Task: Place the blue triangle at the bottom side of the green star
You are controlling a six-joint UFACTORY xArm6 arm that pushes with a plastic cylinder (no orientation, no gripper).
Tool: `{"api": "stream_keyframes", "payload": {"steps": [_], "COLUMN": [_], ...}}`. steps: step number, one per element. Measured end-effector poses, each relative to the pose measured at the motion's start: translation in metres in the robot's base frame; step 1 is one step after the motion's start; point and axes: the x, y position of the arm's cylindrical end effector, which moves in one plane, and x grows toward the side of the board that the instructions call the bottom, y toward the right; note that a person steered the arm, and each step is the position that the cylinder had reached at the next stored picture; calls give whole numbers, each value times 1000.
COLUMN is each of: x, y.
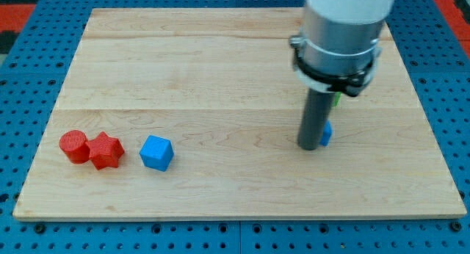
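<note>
Starting from the view's bottom, the wooden table (220, 188) shows pale planks with fine grain and a straight front edge, and the wide strip along that edge carries nothing. A little higher, at the view's left, three blocks sit in a row: a red cylinder (73, 146) with ribbed top, a red star (106, 151) touching it, and a blue cube (156, 153) just beside, apart from the star. Right of the cube the wood is bare as far as my tip (308, 147).

This arm has no hand to open or close; it ends in a dark rod. The rod stands upright, and its tip rests on the wood. Just behind it, on the view's right, only a small corner of the blue triangle (326, 133) shows, touching or nearly touching the rod. Further up, a thin piece of the green star (335, 100) shows, mostly hidden by the grey arm. The triangle lies below it.
</note>
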Motion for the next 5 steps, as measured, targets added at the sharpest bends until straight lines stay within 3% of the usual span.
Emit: {"api": "stream_keyframes", "payload": {"steps": [1,2,4,5], "x": [-6,-44,-24,-20], "y": [-41,-39,10,-39]}}
